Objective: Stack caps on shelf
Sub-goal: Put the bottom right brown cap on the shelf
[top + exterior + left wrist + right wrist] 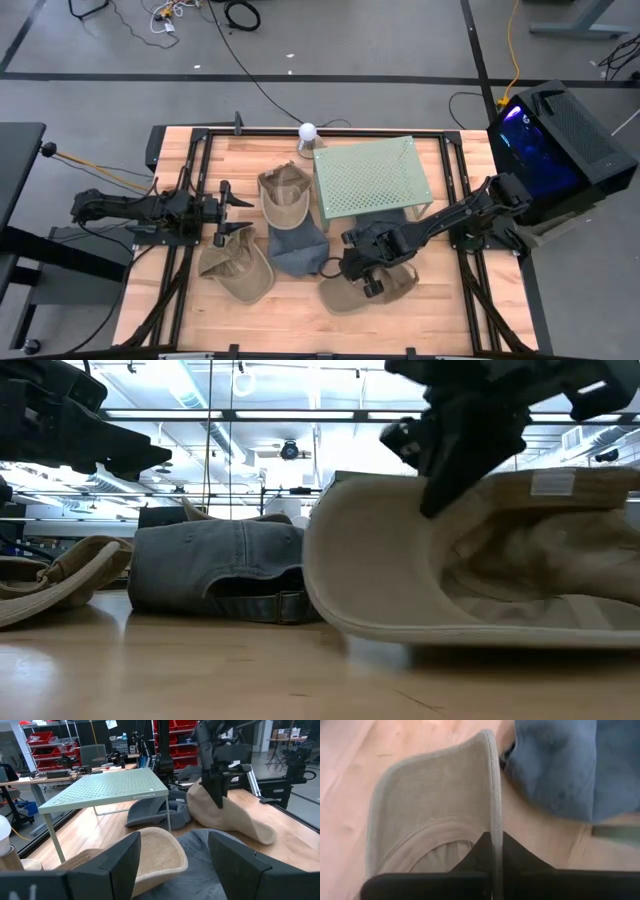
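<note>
The pale green perforated shelf stands on thin legs at the table's far middle. Several caps lie around it. One tan cap is left of the shelf, a blue-grey cap sits in front of that, and another tan cap lies nearer left. A second blue-grey cap lies under the shelf. My right gripper is shut on a tan cap near the table's front middle. My left gripper hovers open at the left, above the caps, touching nothing. My right gripper pinches the tan cap's brim at its edge, one finger on the brim's underside and one on its outer face. The fingers come from above, pointing down. The cap stands tipped on its side, its hollow inside showing and its lower side on the table.
A small white ball-shaped thing stands at the far edge, left of the shelf. A black box with blue light sits off the table's right side. Dark rails run along the table's edges. Bare wood shows along the near edge.
</note>
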